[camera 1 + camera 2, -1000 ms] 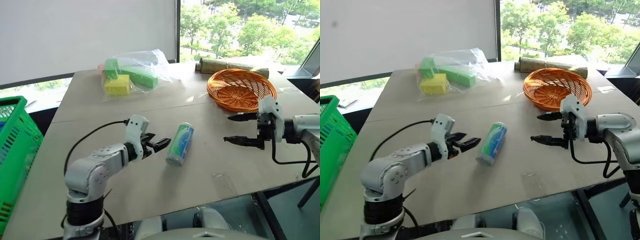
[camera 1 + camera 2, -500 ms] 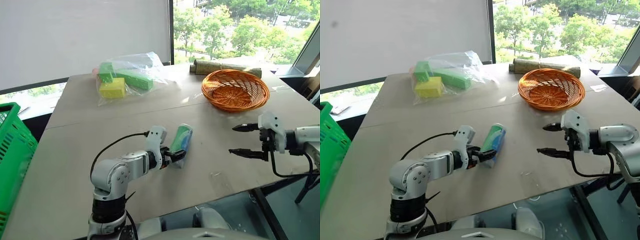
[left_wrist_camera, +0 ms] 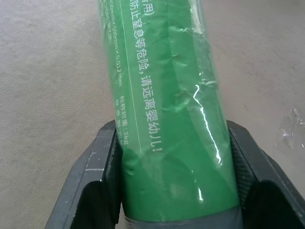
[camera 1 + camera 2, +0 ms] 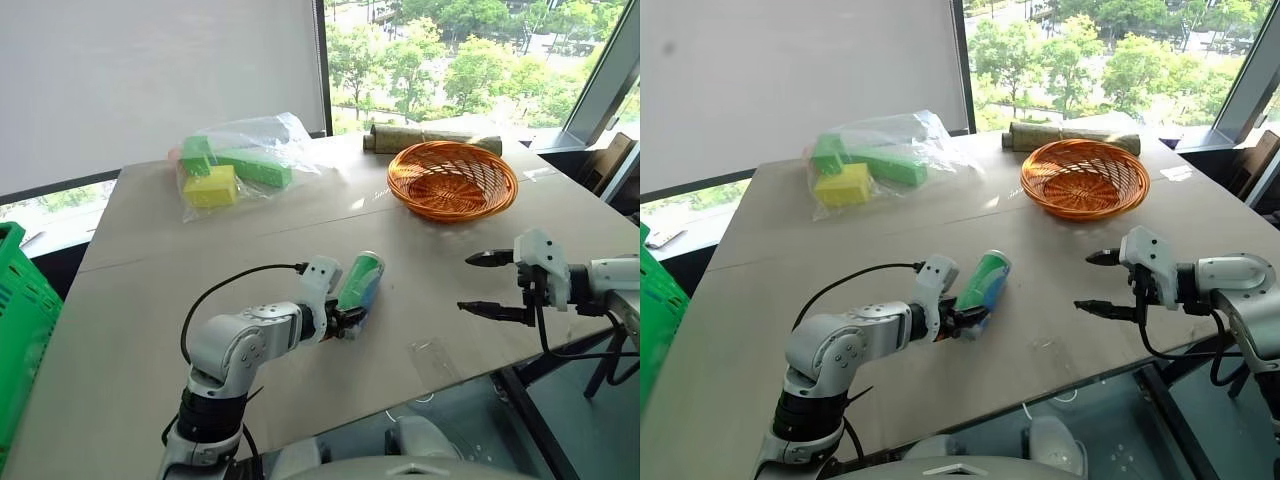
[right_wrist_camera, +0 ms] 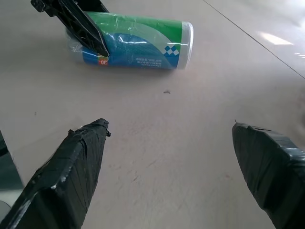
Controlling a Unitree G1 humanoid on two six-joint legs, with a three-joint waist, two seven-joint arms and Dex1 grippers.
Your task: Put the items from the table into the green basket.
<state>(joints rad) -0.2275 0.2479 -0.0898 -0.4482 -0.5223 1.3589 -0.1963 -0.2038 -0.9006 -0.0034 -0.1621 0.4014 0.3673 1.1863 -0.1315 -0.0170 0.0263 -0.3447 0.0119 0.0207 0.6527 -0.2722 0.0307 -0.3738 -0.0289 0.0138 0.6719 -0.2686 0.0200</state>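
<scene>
A slim green-blue-white roll of plastic bags [image 4: 362, 278] lies on its side near the middle of the light-beige table [image 4: 150, 290]. My left gripper [image 4: 346, 319] is shut on the roll's near end. In the left wrist view both black fingers [image 3: 102, 162] press against the roll's [image 3: 167, 119] sides. My right gripper [image 4: 467, 283] hovers open over the table's right part, well apart from the roll and holding nothing. The right wrist view shows the roll [image 5: 138, 40] beyond its spread fingertips [image 5: 86, 148]. The green basket [image 4: 20, 320] stands off the table's left edge.
At the back right sits an orange wicker basket [image 4: 452, 180], with a rolled mat [image 4: 430, 138] behind it. A clear bag of green and yellow blocks [image 4: 235, 165] lies at the back left. A scrap of clear film [image 4: 435, 355] lies near the front edge.
My left gripper moved right to the roll and closed on its near end. The roll still lies on the table. The head views have swung to the right.
</scene>
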